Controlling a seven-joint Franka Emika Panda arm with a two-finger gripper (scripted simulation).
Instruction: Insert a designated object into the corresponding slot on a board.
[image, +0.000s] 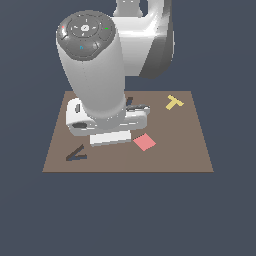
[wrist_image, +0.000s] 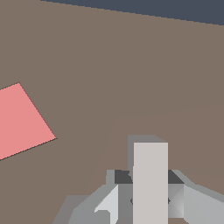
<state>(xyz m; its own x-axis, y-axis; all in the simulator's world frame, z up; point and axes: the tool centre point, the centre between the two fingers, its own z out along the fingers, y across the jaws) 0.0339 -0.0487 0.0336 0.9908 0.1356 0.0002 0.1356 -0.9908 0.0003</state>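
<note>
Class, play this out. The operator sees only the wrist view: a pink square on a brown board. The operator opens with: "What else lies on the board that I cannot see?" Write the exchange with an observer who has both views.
Observer: A yellow T-shape lies near the far corner of the board, on the exterior view's right.
Operator: Any marks on the surface?
Observer: Yes, a dark V-shaped mark sits near the near corner on the exterior view's left.
Operator: Anything under the arm?
Observer: The arm covers the middle of the board. Only a bit of a blackish mark shows at its far side.
</note>
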